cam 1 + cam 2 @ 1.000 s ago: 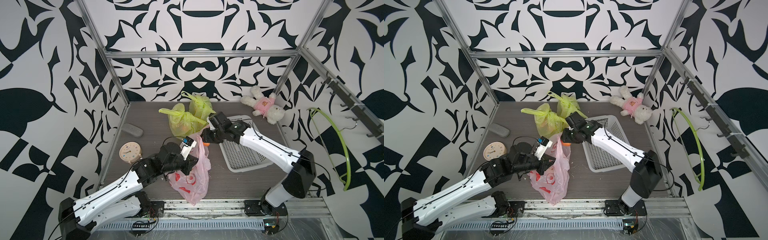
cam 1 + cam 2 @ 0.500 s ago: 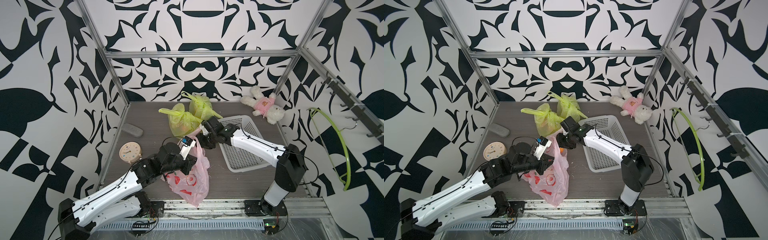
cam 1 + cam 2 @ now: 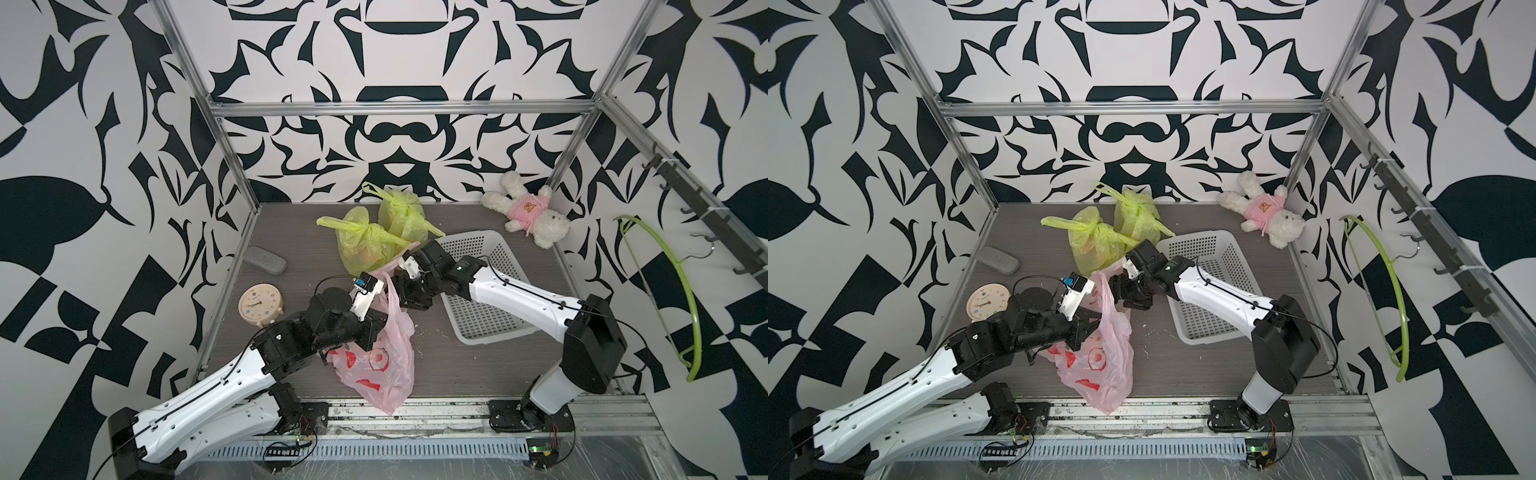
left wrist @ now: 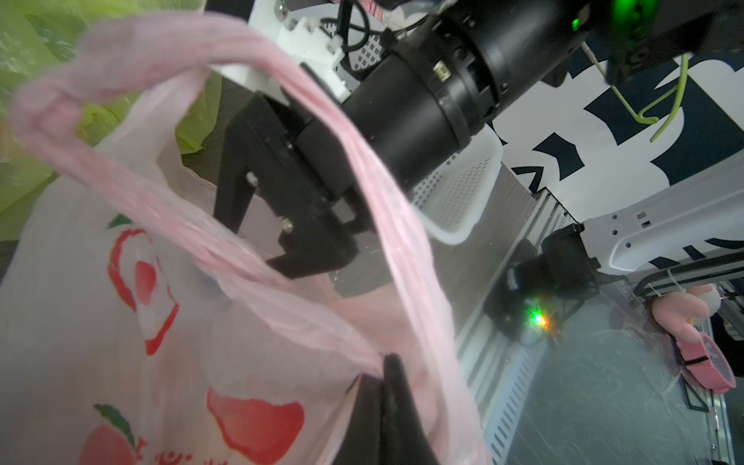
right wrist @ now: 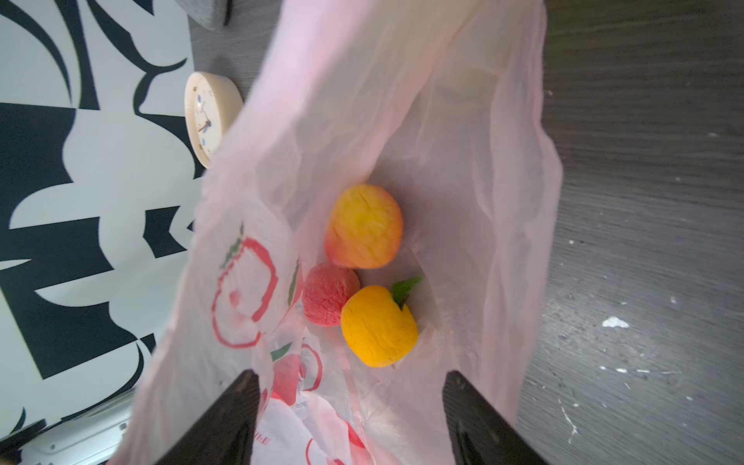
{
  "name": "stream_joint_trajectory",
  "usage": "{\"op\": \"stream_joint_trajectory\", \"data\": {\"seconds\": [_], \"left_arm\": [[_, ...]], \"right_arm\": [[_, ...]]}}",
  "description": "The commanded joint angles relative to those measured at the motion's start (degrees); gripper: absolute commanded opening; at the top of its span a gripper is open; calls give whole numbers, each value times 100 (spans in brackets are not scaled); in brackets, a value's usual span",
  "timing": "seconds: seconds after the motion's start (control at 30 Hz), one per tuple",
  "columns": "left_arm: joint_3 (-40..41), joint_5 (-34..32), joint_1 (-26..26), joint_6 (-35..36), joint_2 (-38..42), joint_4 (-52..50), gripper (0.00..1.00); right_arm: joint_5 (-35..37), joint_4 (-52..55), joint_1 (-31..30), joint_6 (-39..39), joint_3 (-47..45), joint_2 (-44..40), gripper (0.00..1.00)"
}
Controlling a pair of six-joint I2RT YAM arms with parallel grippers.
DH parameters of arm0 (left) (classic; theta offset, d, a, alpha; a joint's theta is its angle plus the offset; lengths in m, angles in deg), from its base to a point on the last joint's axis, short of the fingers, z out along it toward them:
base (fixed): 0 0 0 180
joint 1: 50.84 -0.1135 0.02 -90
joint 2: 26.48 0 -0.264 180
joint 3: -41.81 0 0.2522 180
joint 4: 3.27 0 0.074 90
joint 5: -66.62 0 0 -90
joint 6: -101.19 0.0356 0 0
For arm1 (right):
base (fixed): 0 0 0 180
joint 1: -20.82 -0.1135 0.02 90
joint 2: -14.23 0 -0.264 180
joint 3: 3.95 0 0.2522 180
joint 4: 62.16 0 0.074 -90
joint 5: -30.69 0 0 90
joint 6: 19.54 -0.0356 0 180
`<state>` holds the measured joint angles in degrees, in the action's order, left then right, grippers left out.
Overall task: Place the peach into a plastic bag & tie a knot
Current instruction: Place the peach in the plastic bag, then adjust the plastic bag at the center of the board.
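Pinching the rim of the pink bag (image 3: pixel 386 365), the left gripper (image 4: pixel 383 364) is clamped tight, holding the mouth up. The peach (image 5: pixel 364 225) lies at the bottom (beside two other fruits), so bagging looks done and the knot remains. The right gripper (image 5: pixel 348 386) hangs wide and empty above the peach, apart from it.

The peach (image 5: pixel 363 226) lies in the bag (image 3: pixel 390 365), left of the basket (image 3: pixel 478 320).
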<state>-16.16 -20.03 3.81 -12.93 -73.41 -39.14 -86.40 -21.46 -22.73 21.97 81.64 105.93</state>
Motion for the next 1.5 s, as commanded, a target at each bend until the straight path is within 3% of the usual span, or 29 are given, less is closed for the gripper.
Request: {"op": "stream_joint_trajectory", "data": {"seconds": [0.0,0.27,0.53,0.77,0.87,1.0,1.07,1.2,1.23,1.33,1.47], "left_arm": [[175,-87,-8,-64,118,11,0],[406,-107,-9,-228,267,30,0],[421,-62,-10,-273,192,122,0],[401,-11,-7,-286,150,149,0],[402,-17,-7,-278,166,150,0],[413,-28,-7,-278,233,163,0],[405,-44,-7,-278,263,156,0],[323,-95,-7,-284,298,104,0],[249,-151,-7,-309,310,20,7],[-42,-327,-8,-327,496,-342,58],[-277,-424,-7,-154,1026,-429,84]], "right_arm": [[-32,73,167,135,76,-424,73],[483,843,608,643,300,-1005,69],[-591,62,350,444,560,-1086,69],[-679,221,17,529,1154,-637,69],[-612,374,-47,544,1238,-512,64],[-463,454,-57,616,1150,-498,50],[-558,347,-61,613,1098,-525,38],[-807,-45,-67,611,938,-662,1],[-859,-148,-62,652,909,-722,0],[-956,-576,-58,856,666,-1027,0],[-1209,-1127,-57,1123,459,-1380,0]]}}
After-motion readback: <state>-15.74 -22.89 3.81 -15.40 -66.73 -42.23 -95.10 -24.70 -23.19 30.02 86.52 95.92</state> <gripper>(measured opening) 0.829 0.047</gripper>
